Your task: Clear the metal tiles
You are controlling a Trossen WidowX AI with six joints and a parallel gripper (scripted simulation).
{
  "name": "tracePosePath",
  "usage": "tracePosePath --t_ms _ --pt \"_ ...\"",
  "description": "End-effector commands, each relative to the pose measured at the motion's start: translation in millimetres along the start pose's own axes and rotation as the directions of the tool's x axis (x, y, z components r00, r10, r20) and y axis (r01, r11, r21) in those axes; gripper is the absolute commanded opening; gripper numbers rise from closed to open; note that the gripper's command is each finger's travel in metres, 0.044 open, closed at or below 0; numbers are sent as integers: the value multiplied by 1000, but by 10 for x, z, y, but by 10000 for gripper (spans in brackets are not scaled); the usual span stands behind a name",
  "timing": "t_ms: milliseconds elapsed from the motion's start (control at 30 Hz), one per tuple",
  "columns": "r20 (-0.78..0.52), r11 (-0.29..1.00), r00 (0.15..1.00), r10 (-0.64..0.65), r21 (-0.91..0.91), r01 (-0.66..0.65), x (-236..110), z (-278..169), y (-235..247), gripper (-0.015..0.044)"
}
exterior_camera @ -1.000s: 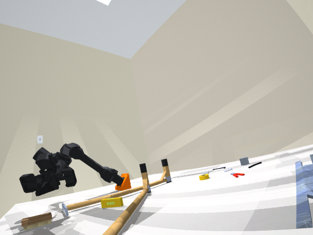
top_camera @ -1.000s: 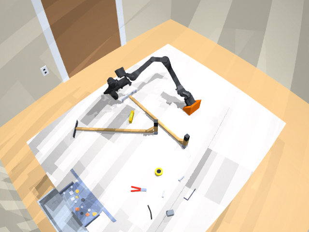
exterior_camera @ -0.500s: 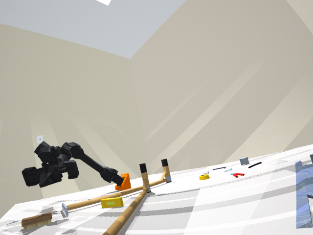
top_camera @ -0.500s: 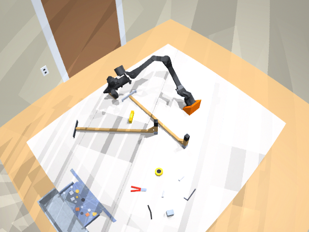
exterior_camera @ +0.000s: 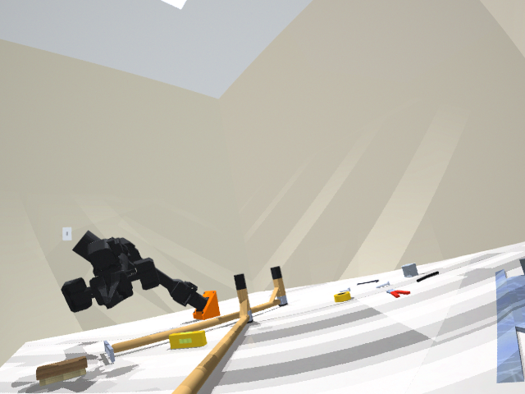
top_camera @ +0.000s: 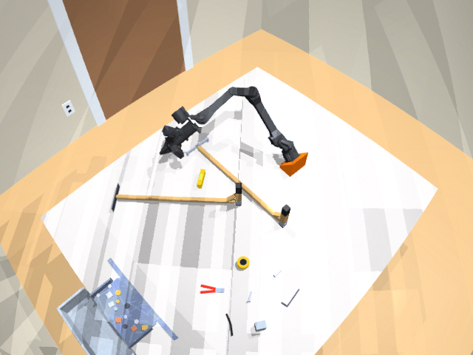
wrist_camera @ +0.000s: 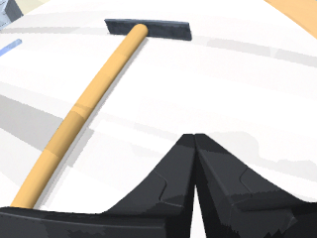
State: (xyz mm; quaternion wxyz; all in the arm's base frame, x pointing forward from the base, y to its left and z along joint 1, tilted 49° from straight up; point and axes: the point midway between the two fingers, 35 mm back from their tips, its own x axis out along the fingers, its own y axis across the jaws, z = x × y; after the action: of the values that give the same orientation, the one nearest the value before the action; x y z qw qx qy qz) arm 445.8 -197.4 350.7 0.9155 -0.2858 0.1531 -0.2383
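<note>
My gripper (top_camera: 168, 147) (exterior_camera: 111, 293) (wrist_camera: 193, 143) is shut on nothing and hangs above the table's far left part. A long wooden scraper with a dark blade (top_camera: 115, 197) (wrist_camera: 149, 28) lies flat on the table; its handle (top_camera: 171, 198) (exterior_camera: 203, 366) (wrist_camera: 86, 102) runs past my fingers in the wrist view, apart from them. A second scraper (top_camera: 225, 171) (exterior_camera: 169, 332) with a metal blade (top_camera: 196, 146) (exterior_camera: 108, 350) lies crossing it. The steel bench plate (top_camera: 143, 309) (exterior_camera: 509, 322) at the near left carries several small metal tiles (top_camera: 118, 319). The catch box (top_camera: 74, 313) adjoins it.
A yellow block (top_camera: 201, 178) (exterior_camera: 188, 339) lies between the scrapers. A brown brush block (exterior_camera: 61, 368) lies below my gripper. A yellow tape roll (top_camera: 242, 262), red pliers (top_camera: 208, 287), a grey block (top_camera: 260, 325) and small tools lie in front. The arm's orange base (top_camera: 294, 163) stands at the right.
</note>
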Motion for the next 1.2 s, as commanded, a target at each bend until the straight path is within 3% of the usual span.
tracePosePath --t_ms 0,1167 --pt "-24 999 999 42 18 -41 38 -8 195 0" --pt "-214 936 911 352 105 -337 -99 -115 1775 0"
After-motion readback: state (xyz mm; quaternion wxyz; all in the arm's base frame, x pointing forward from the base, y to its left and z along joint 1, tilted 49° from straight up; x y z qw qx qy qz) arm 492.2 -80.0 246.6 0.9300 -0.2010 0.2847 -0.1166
